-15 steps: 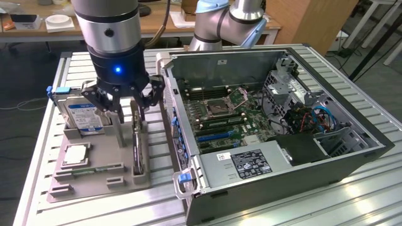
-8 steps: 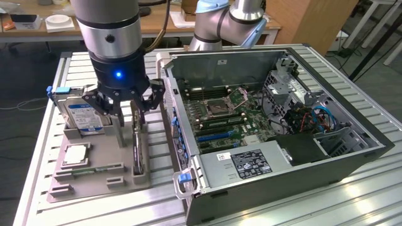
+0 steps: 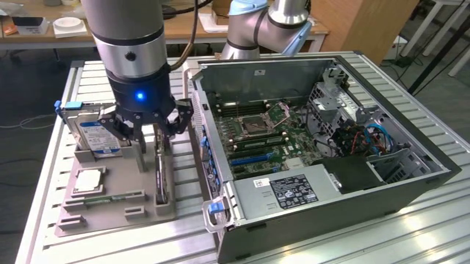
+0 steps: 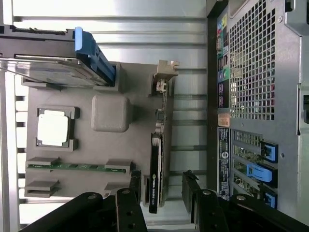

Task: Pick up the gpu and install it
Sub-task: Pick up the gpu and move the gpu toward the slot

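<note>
Gpu (image 3: 160,184) stands on edge in gray holder (image 3: 103,221), lengthwise alongside the case (image 3: 331,226).

Exterior view looks obliquely down, wrist view straight down from closer; both show the tray (image 3: 103,212).

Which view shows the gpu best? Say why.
The wrist view: the gpu stands edge-on in the gray tray, its length and bracket visible. In the exterior view the gpu is a thin dark sliver beneath the gripper.
</note>
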Robot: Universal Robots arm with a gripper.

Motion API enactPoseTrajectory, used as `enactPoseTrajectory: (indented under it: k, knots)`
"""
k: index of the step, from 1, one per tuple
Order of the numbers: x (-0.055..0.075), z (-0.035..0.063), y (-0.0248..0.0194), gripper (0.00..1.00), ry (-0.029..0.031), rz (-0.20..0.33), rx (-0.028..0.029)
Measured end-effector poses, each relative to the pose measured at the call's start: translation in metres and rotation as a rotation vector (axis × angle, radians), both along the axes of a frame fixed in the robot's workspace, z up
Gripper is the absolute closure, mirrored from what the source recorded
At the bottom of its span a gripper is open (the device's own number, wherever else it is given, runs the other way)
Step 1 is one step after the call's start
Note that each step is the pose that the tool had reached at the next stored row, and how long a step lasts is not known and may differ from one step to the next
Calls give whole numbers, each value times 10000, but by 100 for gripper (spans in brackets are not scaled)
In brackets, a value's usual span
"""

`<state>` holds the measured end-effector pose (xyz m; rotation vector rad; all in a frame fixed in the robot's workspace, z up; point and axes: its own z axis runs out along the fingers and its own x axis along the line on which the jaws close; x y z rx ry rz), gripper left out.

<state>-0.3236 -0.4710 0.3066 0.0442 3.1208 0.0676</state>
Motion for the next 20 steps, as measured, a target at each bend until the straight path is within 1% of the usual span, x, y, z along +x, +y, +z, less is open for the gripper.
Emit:
enactPoseTrajectory:
  k: [8,20]
  knots:
    - [0,-102,-6,53,1,1,0]
    - [-1,-114,-6,53,-1,2,1]
